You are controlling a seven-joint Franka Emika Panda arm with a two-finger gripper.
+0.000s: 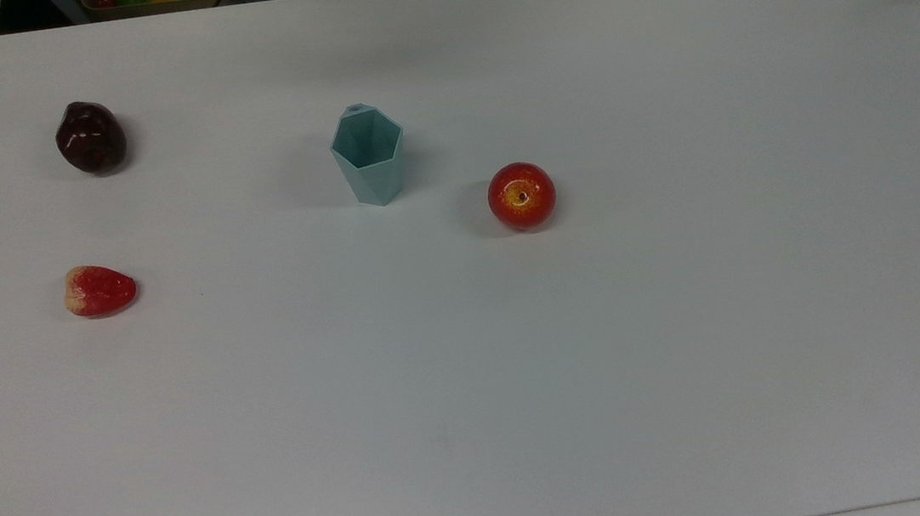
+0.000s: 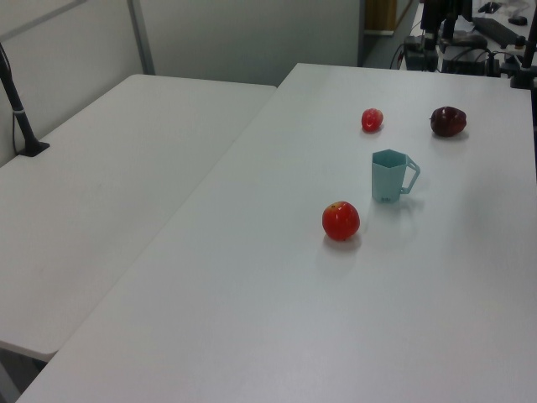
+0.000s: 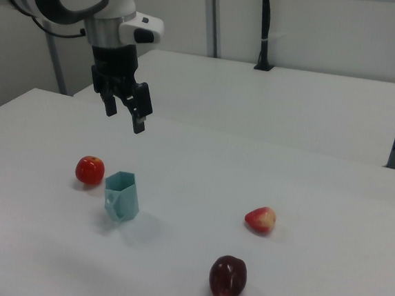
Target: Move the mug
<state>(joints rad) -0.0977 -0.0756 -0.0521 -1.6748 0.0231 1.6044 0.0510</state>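
Observation:
The mug (image 1: 369, 161) is a pale teal faceted cup standing upright on the white table (image 1: 608, 362). In the left view the mug (image 2: 388, 176) has its handle turned to the left view's right. In the right view my gripper (image 3: 124, 119) hangs high above the mug (image 3: 122, 197), well clear of it. It is open and nothing is between its fingers.
A red apple (image 1: 522, 195) sits close to the mug on the top view's right. A strawberry (image 1: 98, 290) and a dark red fruit (image 1: 90, 137) lie far to the top view's left. A second white table (image 3: 291, 108) adjoins, with a black post (image 3: 264, 29) on it.

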